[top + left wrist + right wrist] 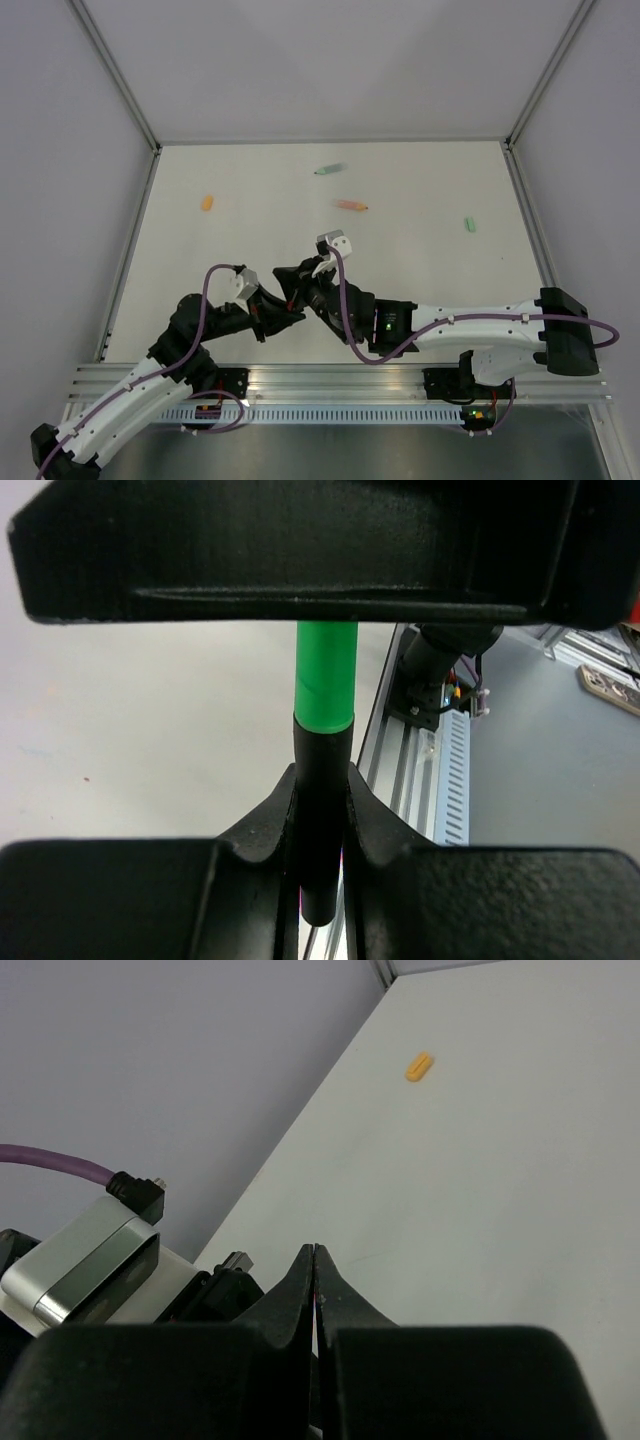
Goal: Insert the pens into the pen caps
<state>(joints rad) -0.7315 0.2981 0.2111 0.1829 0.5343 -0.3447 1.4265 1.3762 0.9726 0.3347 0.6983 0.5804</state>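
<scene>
My left gripper (322, 780) (283, 318) is shut on the black-and-bright-green pen (322, 750), which stands upright between its fingers. The pen's green section (325, 675) runs up against the dark body of the right gripper, so its top end is hidden. My right gripper (315, 1250) (293, 283) is shut with nothing between its fingertips, close against the left one. On the table beyond lie a mint green pen (328, 169), a salmon orange pen (350, 205), an orange pen cap (207, 202) (418, 1065) and a mint pen cap (469, 224).
Both arms meet high over the table's near middle. The metal mounting rail (340, 380) (420, 760) runs along the near edge. Grey enclosure walls with metal posts bound the white table (420, 280) at the back and sides. The left wrist camera (90, 1260) sits beside the right fingers.
</scene>
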